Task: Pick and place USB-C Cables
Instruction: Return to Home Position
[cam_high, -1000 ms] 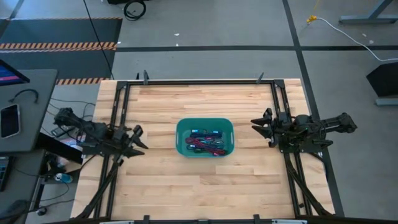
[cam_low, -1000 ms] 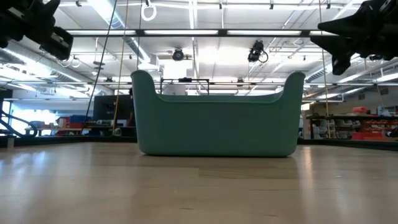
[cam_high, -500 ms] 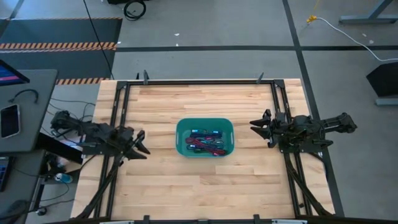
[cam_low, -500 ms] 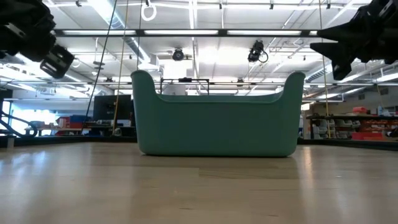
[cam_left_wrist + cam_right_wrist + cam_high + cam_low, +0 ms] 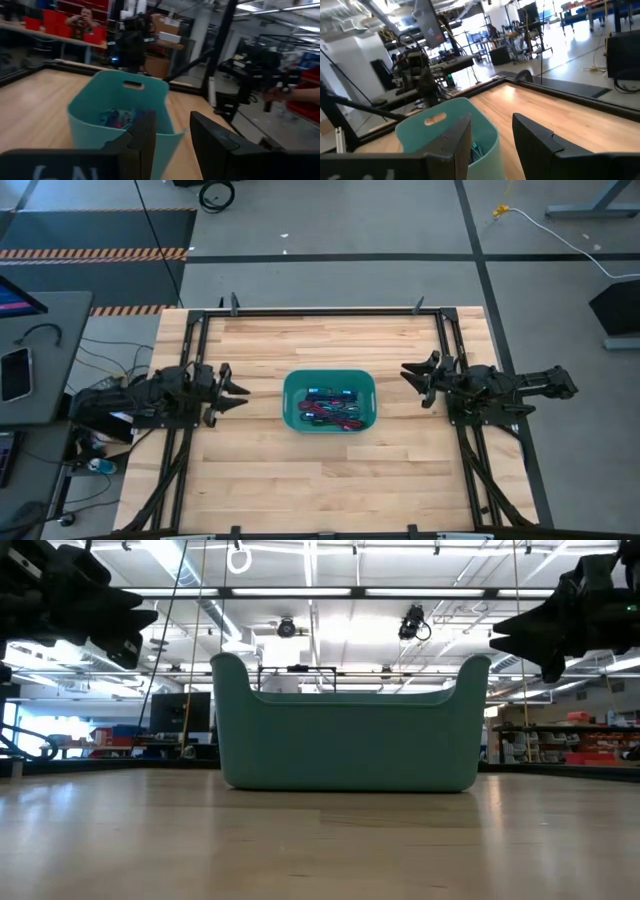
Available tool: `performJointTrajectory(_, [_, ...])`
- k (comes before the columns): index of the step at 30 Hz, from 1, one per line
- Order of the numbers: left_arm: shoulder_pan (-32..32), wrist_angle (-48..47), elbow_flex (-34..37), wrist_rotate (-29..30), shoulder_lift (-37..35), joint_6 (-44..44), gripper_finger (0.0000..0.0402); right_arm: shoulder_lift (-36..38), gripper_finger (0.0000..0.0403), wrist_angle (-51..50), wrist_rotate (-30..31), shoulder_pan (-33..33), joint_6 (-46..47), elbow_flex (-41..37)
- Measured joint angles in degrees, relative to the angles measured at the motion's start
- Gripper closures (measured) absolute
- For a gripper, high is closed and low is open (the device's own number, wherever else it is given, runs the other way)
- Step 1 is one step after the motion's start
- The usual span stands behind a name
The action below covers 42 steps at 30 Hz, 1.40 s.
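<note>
A teal bin (image 5: 329,401) stands mid-table, holding a tangle of short USB-C cables (image 5: 330,410) in red, maroon, teal and dark colours. The low view shows only the bin's wall (image 5: 345,745); the cables are hidden there. In the left wrist view the cables (image 5: 117,119) show inside the bin. My left gripper (image 5: 238,391) hovers open to the left of the bin, pointing at it. My right gripper (image 5: 408,372) hovers open to the right of the bin, also pointing at it. Both are above the table, apart from the bin.
A black frame (image 5: 320,311) runs along the table's far edge and down both sides. Bare wooden tabletop (image 5: 320,480) surrounds the bin. A side desk with a phone (image 5: 15,373) stands beyond the left edge. A person (image 5: 80,22) shows far off in the left wrist view.
My left gripper has swung toward the table's far edge and moved right, closer to the bin, and now points level at it. My right gripper has shifted a little toward the bin and the far edge. The bin and cables have stayed put.
</note>
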State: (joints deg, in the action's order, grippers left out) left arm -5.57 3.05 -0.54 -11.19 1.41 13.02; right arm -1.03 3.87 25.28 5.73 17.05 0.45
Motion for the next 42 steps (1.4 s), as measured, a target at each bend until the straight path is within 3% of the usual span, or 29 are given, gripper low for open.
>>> performJointTrajectory(3, [-2.1, 0.2, 0.0, -2.9, 0.0, -0.5, 0.0276, -0.5, 0.0255, 0.0, -0.5, -0.1, -2.4, 0.0])
performJointTrajectory(10, [-2.7, 1.1, 0.0, -1.8, 0.1, -1.4, 0.0276, -0.6, 0.0255, 0.8, -1.1, -0.1, -3.8, 0.0])
performJointTrajectory(16, [-2.6, 5.6, 0.1, -1.9, 0.1, -1.2, 0.0276, -0.6, 0.0255, 4.6, -1.2, -0.1, 4.1, 0.0])
performJointTrajectory(22, [-2.6, 6.0, 0.1, -1.7, 0.1, 1.6, 0.0276, -0.7, 0.0255, -0.2, -0.1, -0.2, 1.9, 0.0])
performJointTrajectory(42, [-2.6, 6.6, 0.1, -1.5, 0.1, 5.0, 0.0276, -4.7, 0.0257, -0.1, 1.7, -0.3, 0.8, 0.1])
